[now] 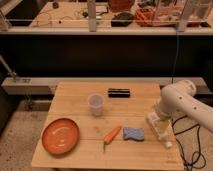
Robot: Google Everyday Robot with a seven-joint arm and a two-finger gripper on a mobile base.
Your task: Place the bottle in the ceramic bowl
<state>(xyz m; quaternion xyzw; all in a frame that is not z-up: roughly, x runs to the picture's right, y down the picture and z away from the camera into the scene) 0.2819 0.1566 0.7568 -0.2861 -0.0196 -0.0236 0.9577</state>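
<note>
The ceramic bowl (60,136), a wide orange dish, sits at the table's front left and holds nothing. The bottle (165,138), slim and whitish, lies near the table's right edge, pointing toward the front right corner. My gripper (156,122) hangs from the white arm (181,100) directly over the bottle's far end and partly covers it. Its jaws stand open, and I cannot tell whether they touch the bottle.
A translucent plastic cup (96,103) stands mid-table, with a black flat object (119,92) behind it. A carrot (112,134) and a blue sponge (133,133) lie between the bowl and the bottle. A cable (192,150) hangs off the table's right side.
</note>
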